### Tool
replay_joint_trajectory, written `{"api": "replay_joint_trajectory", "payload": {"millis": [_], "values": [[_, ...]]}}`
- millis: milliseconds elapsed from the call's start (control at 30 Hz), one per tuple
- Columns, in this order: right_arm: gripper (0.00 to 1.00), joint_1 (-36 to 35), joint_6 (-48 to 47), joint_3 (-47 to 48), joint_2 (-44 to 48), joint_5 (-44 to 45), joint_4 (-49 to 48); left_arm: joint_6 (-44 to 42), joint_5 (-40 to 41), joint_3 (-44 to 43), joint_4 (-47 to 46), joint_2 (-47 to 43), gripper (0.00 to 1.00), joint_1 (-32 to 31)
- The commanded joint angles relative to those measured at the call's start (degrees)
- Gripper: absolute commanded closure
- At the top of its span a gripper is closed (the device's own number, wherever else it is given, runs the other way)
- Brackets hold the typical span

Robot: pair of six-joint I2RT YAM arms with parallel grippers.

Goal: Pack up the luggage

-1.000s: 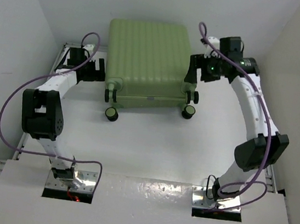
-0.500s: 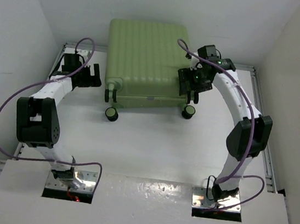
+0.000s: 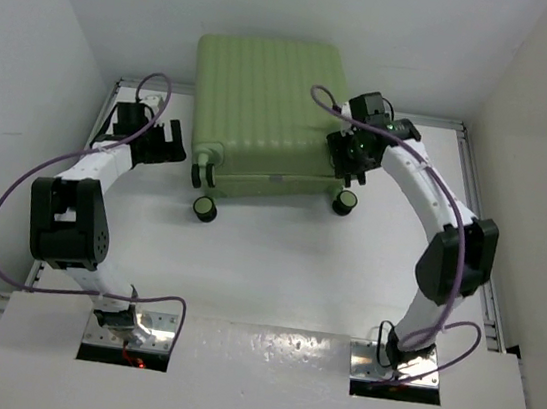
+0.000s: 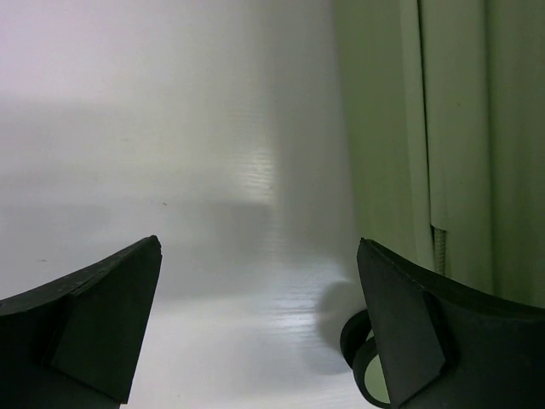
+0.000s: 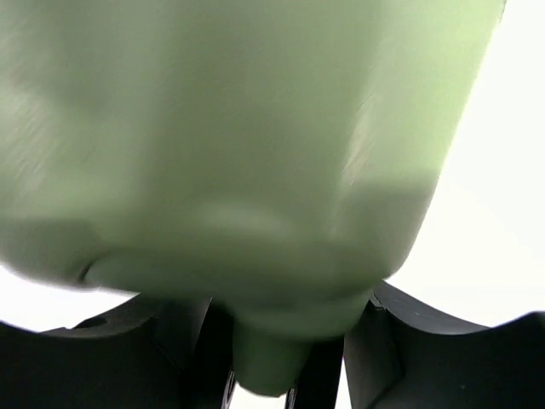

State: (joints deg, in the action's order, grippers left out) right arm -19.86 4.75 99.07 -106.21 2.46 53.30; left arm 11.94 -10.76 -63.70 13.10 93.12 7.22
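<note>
The luggage [image 3: 267, 103] lies closed at upper centre of the overhead view, its contents unseen, and packing looks barely started. The left gripper [image 3: 173, 141] hangs spread beside its left edge. The right gripper [image 3: 348, 159] is closed on its lower-right corner.

Nothing readable here, honestly. I can't make out any lettering, brand mark, sticker or number on the luggage [image 3: 267, 103] from the top view. The right wrist view is too close and blurry to show any print, and the left one shows none.
</note>
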Motion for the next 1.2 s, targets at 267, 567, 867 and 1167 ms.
{"api": "replay_joint_trajectory", "payload": {"millis": [267, 567, 867, 1167], "values": [[1.00, -14.87, -23.29, -23.02, 23.07, 13.80, -42.48, 1.94, -1.98, -0.02, -3.00, 1.27, 0.01, -1.69], [1.00, -5.81, -24.10, -35.36, 21.40, 11.35, -63.23, 1.33, -0.23, -0.02, -3.52, 1.27, 0.01, -3.35], [1.00, -4.07, -22.07, -27.86, 16.05, 6.95, -61.56, 2.81, 1.01, -1.33, -3.52, 1.98, 0.01, -4.41], [0.78, -0.97, -11.01, -26.40, 15.69, -2.20, -40.76, 3.44, 2.16, 2.00, -7.04, -8.73, 0.01, -0.55]]}}
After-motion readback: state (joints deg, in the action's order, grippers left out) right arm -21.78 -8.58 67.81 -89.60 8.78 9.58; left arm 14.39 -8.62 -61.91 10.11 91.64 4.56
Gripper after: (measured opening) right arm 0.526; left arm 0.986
